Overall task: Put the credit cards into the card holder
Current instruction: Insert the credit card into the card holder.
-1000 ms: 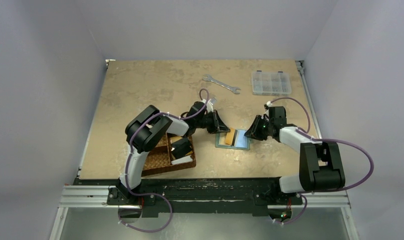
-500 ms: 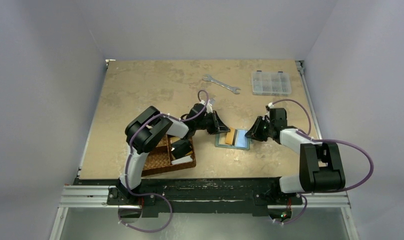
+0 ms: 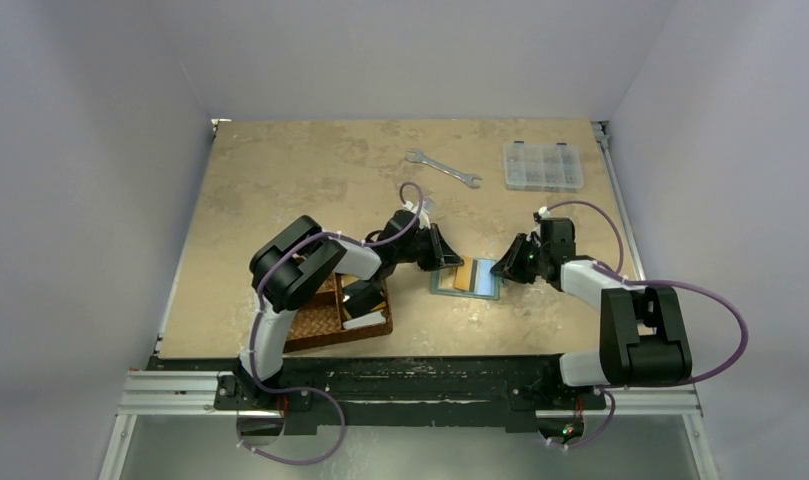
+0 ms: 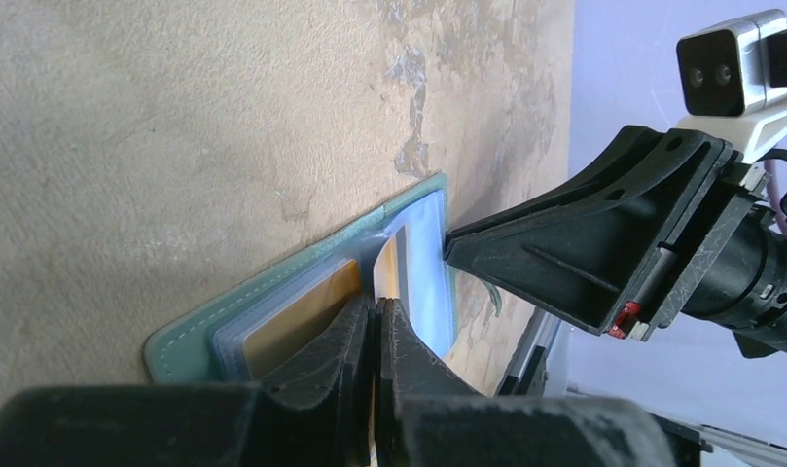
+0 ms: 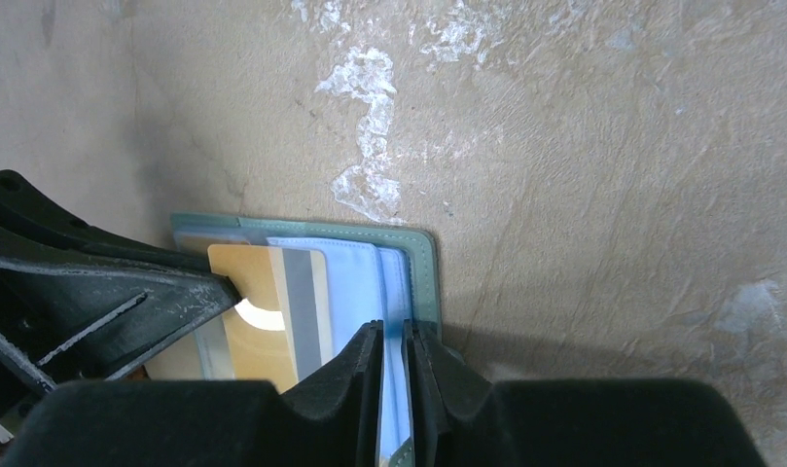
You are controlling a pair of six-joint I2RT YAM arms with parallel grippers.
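The card holder (image 3: 460, 294) lies open on the worktop (image 3: 300, 190). The orange-yellow card (image 3: 463, 276) rests on its left half, over the blue-grey pockets; whether it sits inside one cannot be told. Over the holder's left half, the left end effector (image 4: 377, 306) has its fingers pressed together on that card's edge. At the holder's right edge, the right end effector (image 5: 396, 336) pinches a blue-grey pocket leaf of the holder between nearly closed fingers. A woven basket (image 3: 325, 325) stands left of the holder. A wrench (image 3: 442, 168) and a clear box (image 3: 543, 165) lie beyond the holder.
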